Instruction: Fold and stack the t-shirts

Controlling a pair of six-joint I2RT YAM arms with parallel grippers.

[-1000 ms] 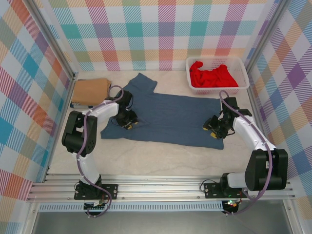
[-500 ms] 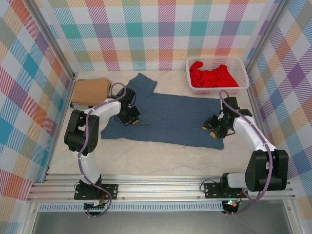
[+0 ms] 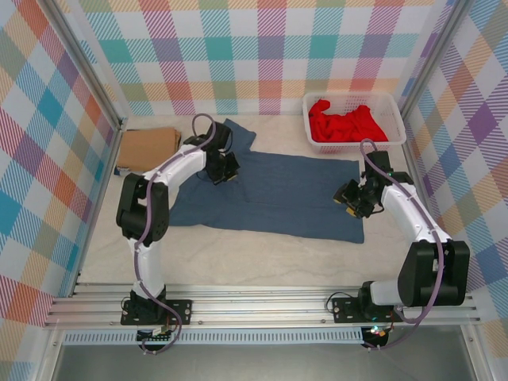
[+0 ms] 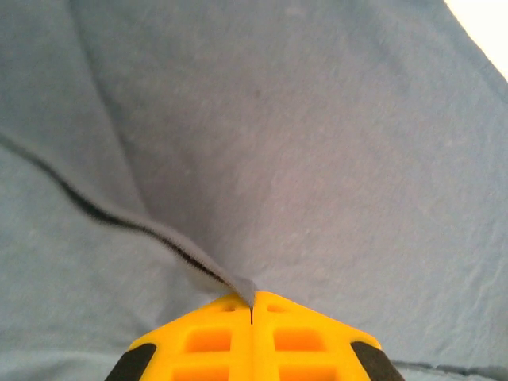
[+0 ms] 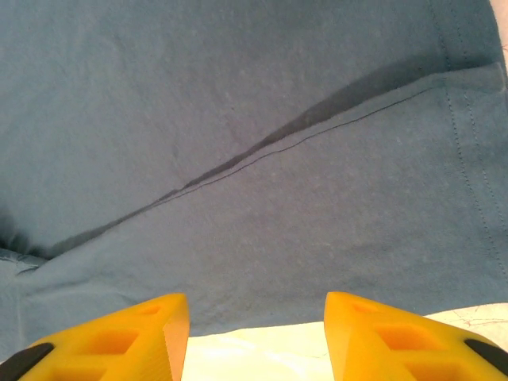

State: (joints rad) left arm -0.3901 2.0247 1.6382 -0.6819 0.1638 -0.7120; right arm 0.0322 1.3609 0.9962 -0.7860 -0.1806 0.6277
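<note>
Shifted since a second ago, from the near-left part of the slate blue t-shirt (image 3: 278,194) to its far-left part: left gripper (image 3: 225,171), with the arm arched over the cloth. Barely changed over the same second: right gripper (image 3: 352,198), only a touch farther back at the shirt's right end.

From the left wrist: left gripper (image 4: 252,305) pressed together on a raised ridge of blue cloth, with a dark fold line running left and away from the yellow tips across the slate blue t-shirt (image 4: 317,159).

From the right wrist: right gripper (image 5: 255,305) spread wide, yellow fingers (image 5: 159,325) poised at the near hem of the slate blue t-shirt (image 5: 238,95). Strip of pale surface (image 5: 262,349) visible between them. Long diagonal crease and a stitched seam across the cloth ahead.

From above: slate blue t-shirt spread mostly flat across the middle of the surface (image 3: 238,254), one sleeve pointing to the far side just by the left gripper. Tan-brown t-shirt (image 3: 147,147) folded at the far left, near the blue one. Red t-shirt (image 3: 345,123) bunched inside the white basket (image 3: 355,96) at the far right, close to the blue shirt's far-right corner.
</note>
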